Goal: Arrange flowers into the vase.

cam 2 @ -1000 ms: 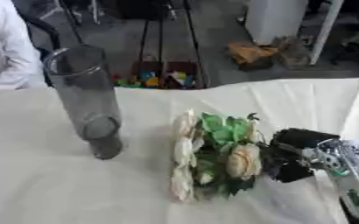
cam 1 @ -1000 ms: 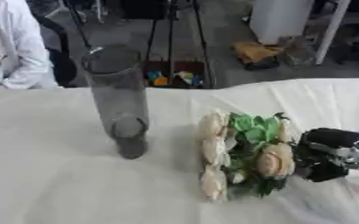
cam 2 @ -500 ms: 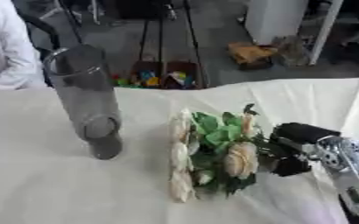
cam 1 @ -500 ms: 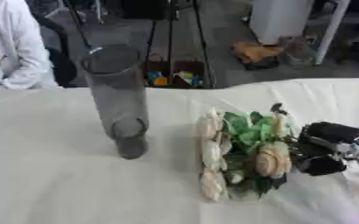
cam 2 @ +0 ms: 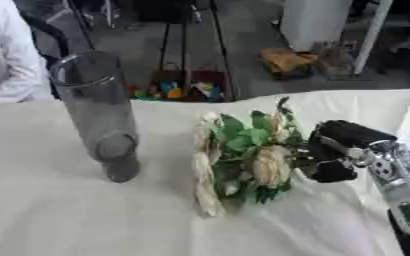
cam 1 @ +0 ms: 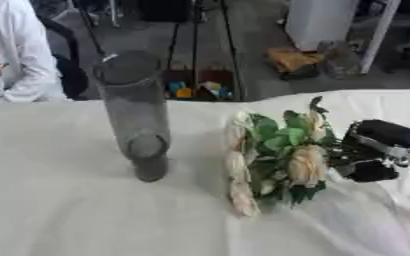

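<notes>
A tall smoky glass vase (cam 1: 137, 115) stands upright and empty on the white tablecloth, left of centre. To its right is a bunch of cream flowers with green leaves (cam 1: 278, 157), its blooms pointing left toward the vase and its stem end slightly lifted. My right hand (cam 2: 340, 155) comes in from the right edge, its black fingers curled round the stems of the bunch. My left hand does not show in either view.
The table (cam 1: 60, 210) is covered with a white cloth. A person in a white coat (cam 1: 12, 55) sits at the far left edge. Beyond the table are tripod legs, coloured items on the floor and a white cabinet (cam 1: 322, 22).
My right hand has tilted the bunch, lifting the stem end a little off the cloth. The vase has not moved.
</notes>
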